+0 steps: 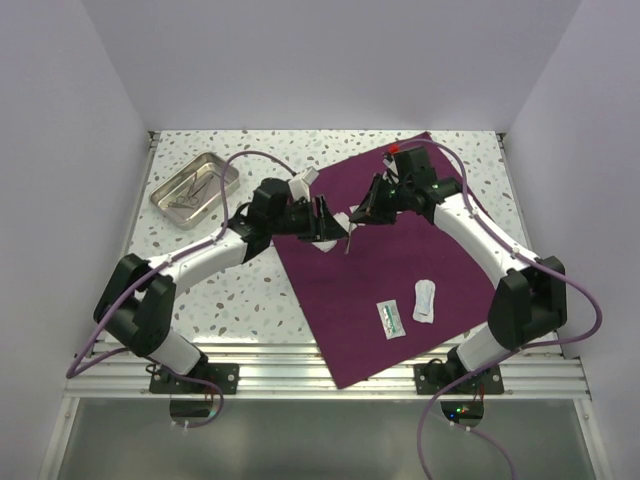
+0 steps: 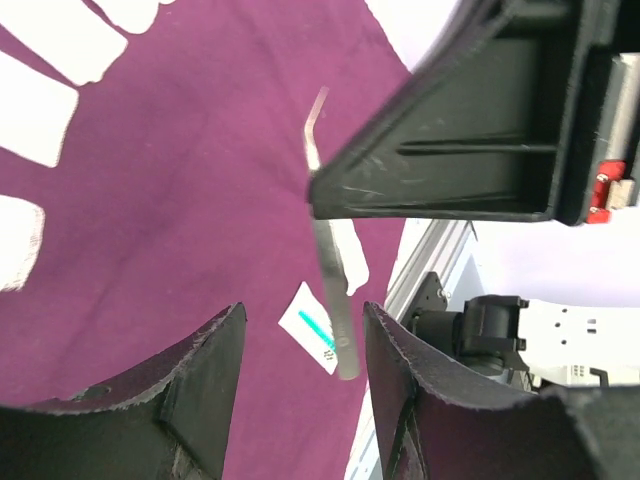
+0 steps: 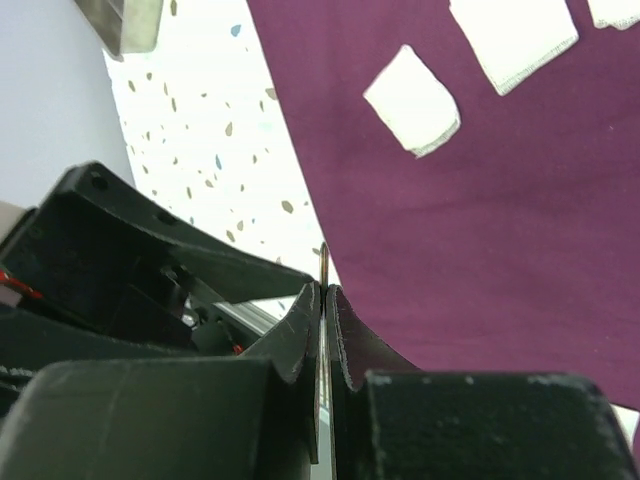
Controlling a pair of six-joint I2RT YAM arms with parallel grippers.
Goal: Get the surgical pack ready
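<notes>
Purple cloth [image 1: 400,270] lies spread flat on the speckled table [image 1: 240,290], and over its middle the right gripper [image 3: 323,300] pinches a thin metal tool [image 2: 335,290] that hangs down, while the left gripper [image 2: 302,318] stands spread wide just beside this tool, and a metal tray [image 1: 195,188] sits well off the cloth's left edge.

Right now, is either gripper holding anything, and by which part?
Right gripper is shut on the thin flat silver metal strip, pinching it near its bent end. Left gripper is open, its fingers flanking the straight end, holding nothing.
</notes>
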